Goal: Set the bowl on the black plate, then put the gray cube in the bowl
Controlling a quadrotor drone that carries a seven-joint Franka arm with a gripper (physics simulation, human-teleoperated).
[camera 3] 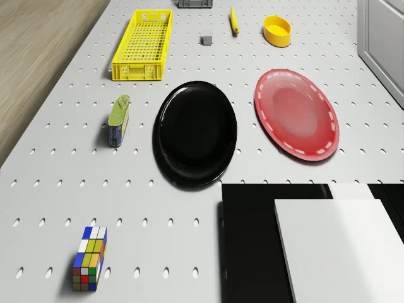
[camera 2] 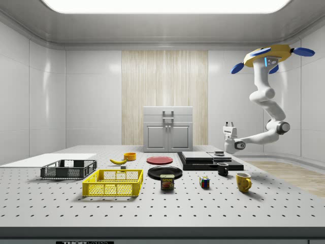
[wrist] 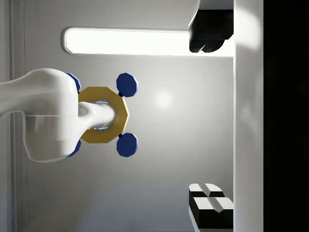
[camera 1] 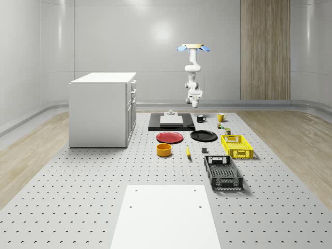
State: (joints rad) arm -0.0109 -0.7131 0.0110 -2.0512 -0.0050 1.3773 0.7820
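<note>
The yellow-orange bowl (camera 1: 164, 149) (camera 3: 277, 29) stands alone on the table, near the red plate (camera 1: 170, 137). The black plate (camera 1: 203, 136) (camera 3: 196, 132) lies bare beside the red plate (camera 3: 297, 113). A small gray cube (camera 1: 204, 151) (camera 3: 206, 40) rests between the banana (camera 1: 188, 151) and the yellow basket (camera 1: 236, 146). The drone (camera 1: 193, 47) (camera 2: 269, 56) hovers high over the table's far end. Its arm hangs down and the gripper (camera 1: 194, 101) (camera 2: 229, 124) sits above the black mug (camera 1: 200, 118), turned upward, open and holding nothing. In the wrist view the fingers (wrist: 207, 34) frame the drone (wrist: 104, 115).
A white cabinet (camera 1: 104, 109) stands at the whole-scene view's left. A black platform (camera 1: 171, 124) with a white box lies under the arm. A yellow mug (camera 1: 220, 117), spam can (camera 3: 118, 120), Rubik's cube (camera 3: 89, 259) and black basket (camera 1: 223, 172) sit on the table.
</note>
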